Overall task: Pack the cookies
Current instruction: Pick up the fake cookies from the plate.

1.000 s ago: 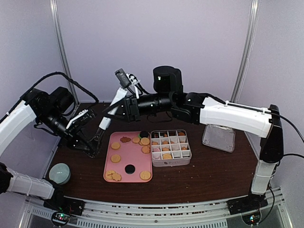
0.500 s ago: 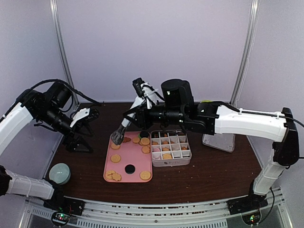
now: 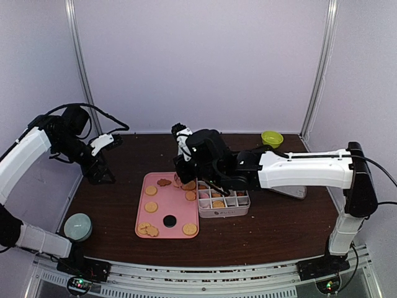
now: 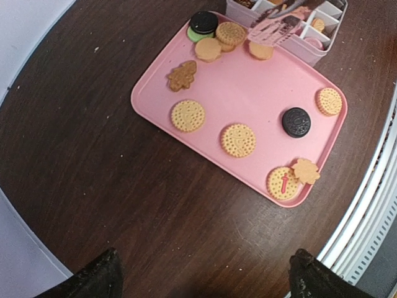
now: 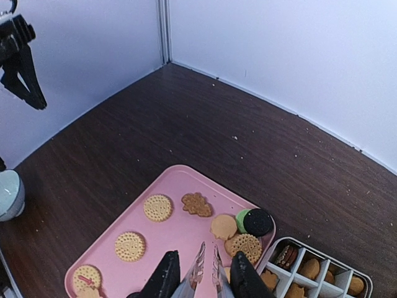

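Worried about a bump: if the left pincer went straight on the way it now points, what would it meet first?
The left pincer, open, would probably meet the bare table first, just short of the pink tray; depth is unclear.

the left arm [image 3: 23,155] is held at the left side and bent at the elbow, with the wrist angled downward. the left gripper [image 4: 205,282] is spread wide, and only its two dark fingertips [image 4: 93,282] are seen, at the lower corners of the left wrist view. the right arm [image 3: 304,169] is stretched leftward, nearly level, toward the middle. the right gripper [image 5: 203,279] is tilted slightly down and pinched on the metal tongs [image 5: 200,268], whose blades are seen between its black fingers [image 5: 164,276].
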Controlling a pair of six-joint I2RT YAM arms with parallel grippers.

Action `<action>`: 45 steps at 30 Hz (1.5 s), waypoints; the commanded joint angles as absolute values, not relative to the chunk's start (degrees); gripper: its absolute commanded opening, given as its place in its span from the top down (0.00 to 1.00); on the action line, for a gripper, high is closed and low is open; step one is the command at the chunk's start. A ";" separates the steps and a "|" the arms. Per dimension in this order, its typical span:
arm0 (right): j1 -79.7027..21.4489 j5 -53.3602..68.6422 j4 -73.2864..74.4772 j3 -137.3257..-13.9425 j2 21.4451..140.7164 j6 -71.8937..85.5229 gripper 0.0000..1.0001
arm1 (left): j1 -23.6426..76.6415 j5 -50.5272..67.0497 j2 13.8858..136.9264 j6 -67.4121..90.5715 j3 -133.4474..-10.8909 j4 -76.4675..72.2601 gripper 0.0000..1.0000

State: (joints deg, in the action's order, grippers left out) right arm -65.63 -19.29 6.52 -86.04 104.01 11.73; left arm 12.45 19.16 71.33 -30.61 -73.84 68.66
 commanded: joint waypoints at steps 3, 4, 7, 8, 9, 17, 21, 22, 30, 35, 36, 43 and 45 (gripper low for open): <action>-66.42 -25.14 6.02 -87.24 105.94 12.10 0.72 | 10.22 18.98 73.82 -29.56 -73.90 66.32 0.04; -66.62 -25.71 5.86 -86.93 106.12 12.25 0.72 | 10.18 18.98 74.09 -29.58 -73.98 66.47 0.04; -66.87 -26.35 5.80 -86.30 106.75 12.87 0.69 | 10.19 19.57 74.44 -29.47 -74.00 66.53 0.04; -66.96 -26.62 5.62 -86.07 106.93 13.18 0.68 | 10.19 19.78 74.52 -29.49 -74.05 66.53 0.03; -66.94 -26.63 5.31 -85.74 107.19 13.38 0.67 | 10.15 19.92 74.65 -29.34 -74.13 66.51 0.02; -67.12 -26.94 3.67 -84.94 108.49 14.41 0.65 | 10.06 19.66 74.62 -29.10 -74.53 66.45 0.02; -67.12 -26.98 3.17 -84.84 109.37 14.46 0.65 | 10.01 19.42 74.53 -29.02 -74.83 66.36 0.02; -67.10 -27.06 3.08 -84.74 109.53 14.46 0.65 | 9.97 19.42 74.53 -28.88 -74.92 66.31 0.02; -67.06 -28.90 2.55 -82.47 109.51 14.43 0.65 | 9.58 19.84 74.64 -28.26 -75.61 66.07 0.02; -67.08 -28.60 2.12 -81.78 109.83 14.66 0.65 | 9.54 19.86 74.75 -28.12 -75.76 66.08 0.02; -67.12 -28.59 2.02 -81.68 110.01 14.75 0.65 | 9.51 19.79 74.77 -28.14 -75.76 66.09 0.02; -67.19 -28.31 2.03 -81.55 111.19 14.94 0.65 | 9.49 19.93 74.23 -28.04 -76.03 66.09 0.02; -67.20 -28.06 2.30 -81.52 111.43 15.12 0.64 | 9.48 20.03 74.44 -27.95 -76.15 66.09 0.02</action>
State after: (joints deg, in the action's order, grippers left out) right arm -66.89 -27.18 2.90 -82.06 109.89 13.93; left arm 10.02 19.16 74.59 -28.67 -74.59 67.46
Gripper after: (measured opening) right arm 0.352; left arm 0.978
